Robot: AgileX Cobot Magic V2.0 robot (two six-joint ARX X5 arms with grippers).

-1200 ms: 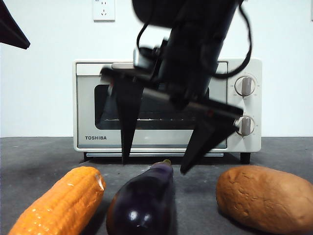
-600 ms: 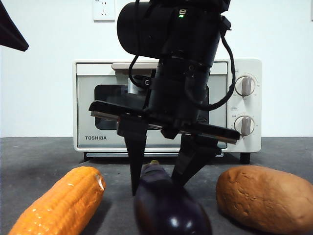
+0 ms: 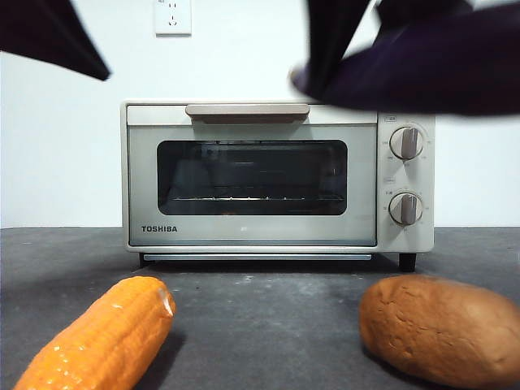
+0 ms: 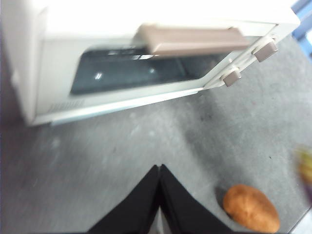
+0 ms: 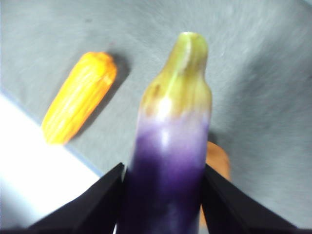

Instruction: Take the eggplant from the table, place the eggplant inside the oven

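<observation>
The brand name TOSHIBA stands in dark letters on the oven [image 3: 244, 179] door's lower left corner.

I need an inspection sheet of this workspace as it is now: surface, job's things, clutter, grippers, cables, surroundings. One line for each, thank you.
Surface: dark grey table, nothing spilled.
Job's things: eggplant lifted off the table, held high in front of the oven; oven door shut.
Clutter: corn cob and brown bread lump lie on the table in front of the oven.
Grippers: right gripper shut on the eggplant; left gripper shut, empty, above the table near the oven.
Cables: nothing seen.
Surroundings: white wall with a socket behind the oven.
</observation>
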